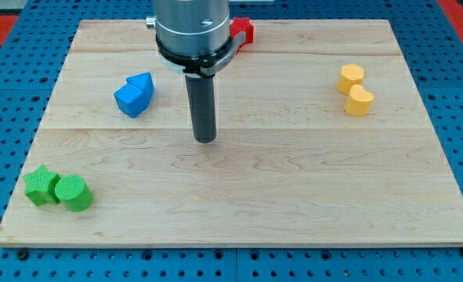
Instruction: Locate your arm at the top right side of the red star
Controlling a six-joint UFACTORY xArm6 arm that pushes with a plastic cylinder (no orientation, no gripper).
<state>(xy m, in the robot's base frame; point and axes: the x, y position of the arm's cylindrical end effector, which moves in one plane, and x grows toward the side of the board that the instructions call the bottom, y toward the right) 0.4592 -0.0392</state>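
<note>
Near the bench's [239, 235] middle, my tip [205, 139], a bare rod with no hand, lies below-left of the half-hidden red star [244, 30].

The tabletop [309, 188] is a pale wooden board of joined planks, with seams running left to right. It rests on a blue perforated base [4, 86] with a regular hole grid. Red strips [457, 11] show at the view's top corners. Lighting is even.
</note>
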